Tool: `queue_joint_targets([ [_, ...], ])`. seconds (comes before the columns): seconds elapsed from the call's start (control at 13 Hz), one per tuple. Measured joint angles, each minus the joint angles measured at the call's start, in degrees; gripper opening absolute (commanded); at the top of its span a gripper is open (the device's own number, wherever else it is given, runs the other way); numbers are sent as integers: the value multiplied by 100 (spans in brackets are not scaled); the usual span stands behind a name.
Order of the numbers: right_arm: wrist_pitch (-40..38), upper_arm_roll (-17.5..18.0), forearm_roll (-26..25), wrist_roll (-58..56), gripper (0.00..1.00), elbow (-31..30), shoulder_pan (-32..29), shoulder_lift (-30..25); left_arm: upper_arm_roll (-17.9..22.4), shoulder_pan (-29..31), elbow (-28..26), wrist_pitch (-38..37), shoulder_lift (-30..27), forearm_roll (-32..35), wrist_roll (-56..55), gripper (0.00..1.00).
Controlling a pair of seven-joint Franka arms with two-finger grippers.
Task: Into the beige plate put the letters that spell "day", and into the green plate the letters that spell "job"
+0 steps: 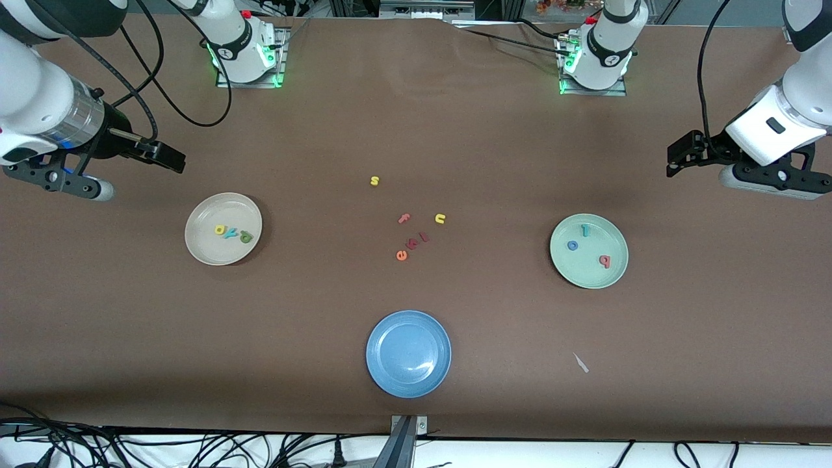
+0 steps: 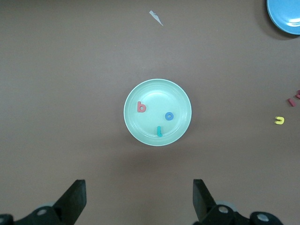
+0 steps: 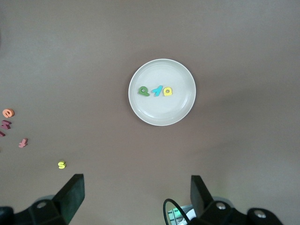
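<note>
Above the table, left tool [image 2: 139, 199] and right tool [image 3: 138, 197] gape empty.

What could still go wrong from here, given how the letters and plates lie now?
1. The green d, teal y and yellow a sit packed together in the beige plate; any regrasp would likely disturb a neighbour.
2. The teal j lies about halfway out to the green plate's rim and could slip out if the plate is knocked.
3. The left tool and right tool hang open above their plates; descending carelessly could bump them.
</note>
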Motion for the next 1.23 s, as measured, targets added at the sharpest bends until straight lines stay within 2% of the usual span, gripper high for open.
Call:
queue_joint_targets([
  [0.31,29,-18,-9,-79,100,0,-21,4,0,0,19,-2,1,0,-9,100],
  [1.23,149,-56,-7,-1332,100,0,-250,60,115,155,99,-110,30,0,-38,100],
])
